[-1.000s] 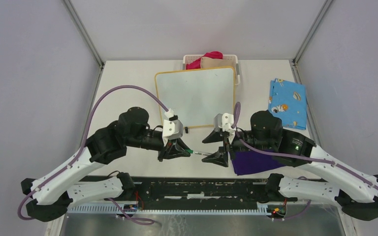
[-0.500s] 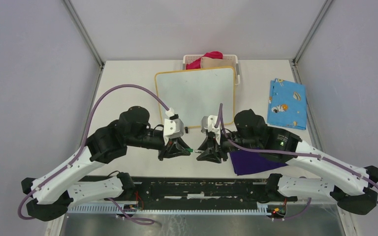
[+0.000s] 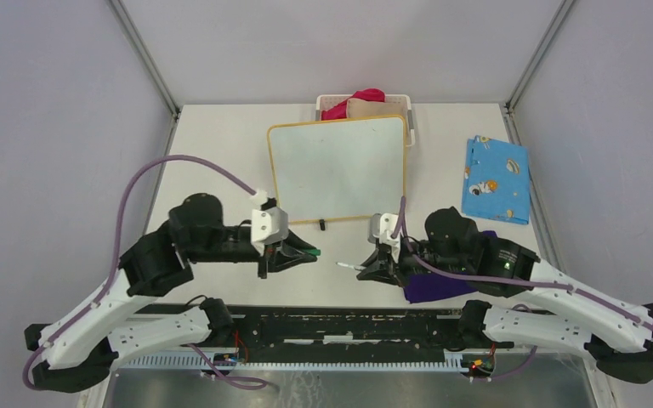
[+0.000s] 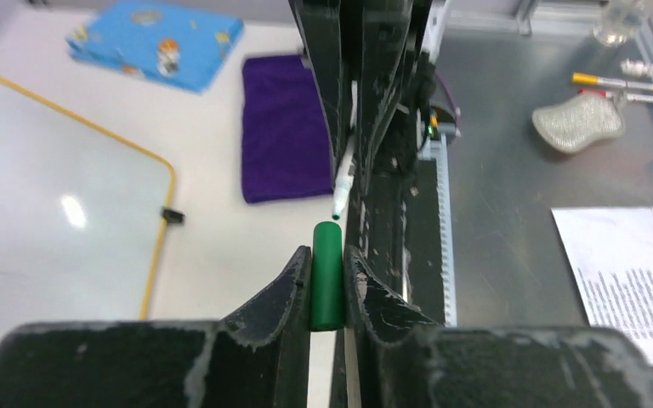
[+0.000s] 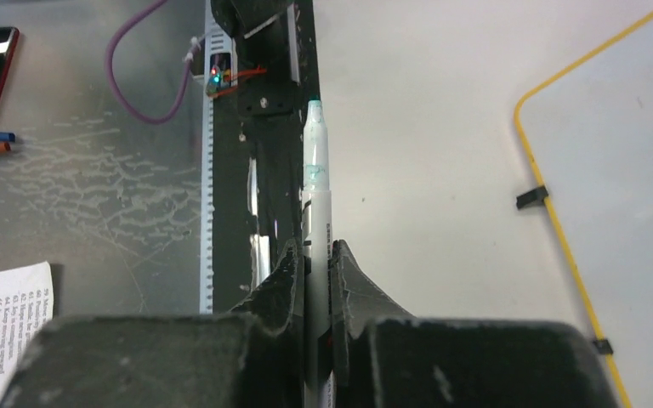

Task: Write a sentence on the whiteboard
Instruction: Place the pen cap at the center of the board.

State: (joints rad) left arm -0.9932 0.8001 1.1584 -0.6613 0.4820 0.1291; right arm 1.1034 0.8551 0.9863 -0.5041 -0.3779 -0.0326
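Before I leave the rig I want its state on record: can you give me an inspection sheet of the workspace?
Surface: pale table, no spills seen.
Job's things: whiteboard lying blank; no sentence yet.
Clutter: white basket of cloths, blue patterned cloth, purple cloth.
Grippers: left fingers shut on green cap; right fingers shut on uncapped marker.
Cables: purple cable looped along each arm.
Surroundings: grey walls; steel bench with printed sheet, pens.

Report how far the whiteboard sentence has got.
Done: the marker is uncapped; the left claw is shut on the green cap. In hand: the right claw grips the marker, tip bare, not yet at the whiteboard. Left: all the writing; its surface is blank.
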